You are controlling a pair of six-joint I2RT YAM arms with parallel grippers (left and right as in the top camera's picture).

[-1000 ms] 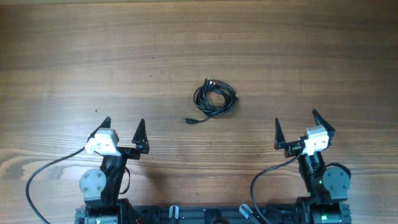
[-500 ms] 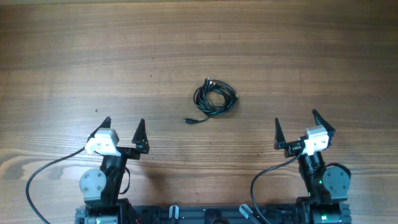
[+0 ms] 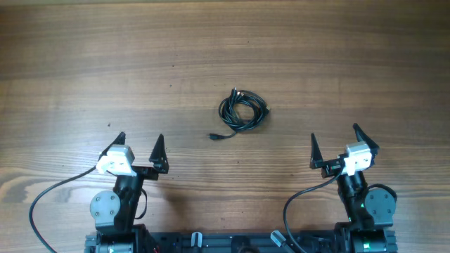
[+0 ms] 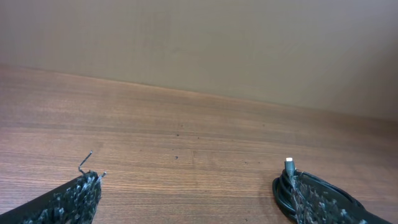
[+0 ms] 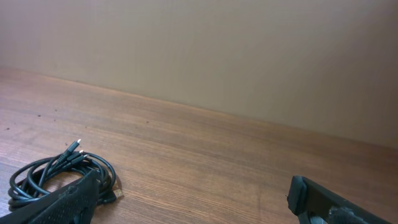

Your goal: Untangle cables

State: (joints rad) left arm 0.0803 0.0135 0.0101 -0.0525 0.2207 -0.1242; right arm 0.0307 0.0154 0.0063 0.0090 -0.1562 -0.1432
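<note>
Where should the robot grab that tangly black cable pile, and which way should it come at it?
Probably the loose plug end, which trails out of the coiled cables on the side facing the robot. It lies flat and alone on the wood, so open jaws coming straight down could straddle it without catching the loops. The left gripper looks nearer.

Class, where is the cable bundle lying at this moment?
Overhead, the cables lie coiled near the middle of the table, ahead of and between the left tool and right tool, touching neither.
</note>
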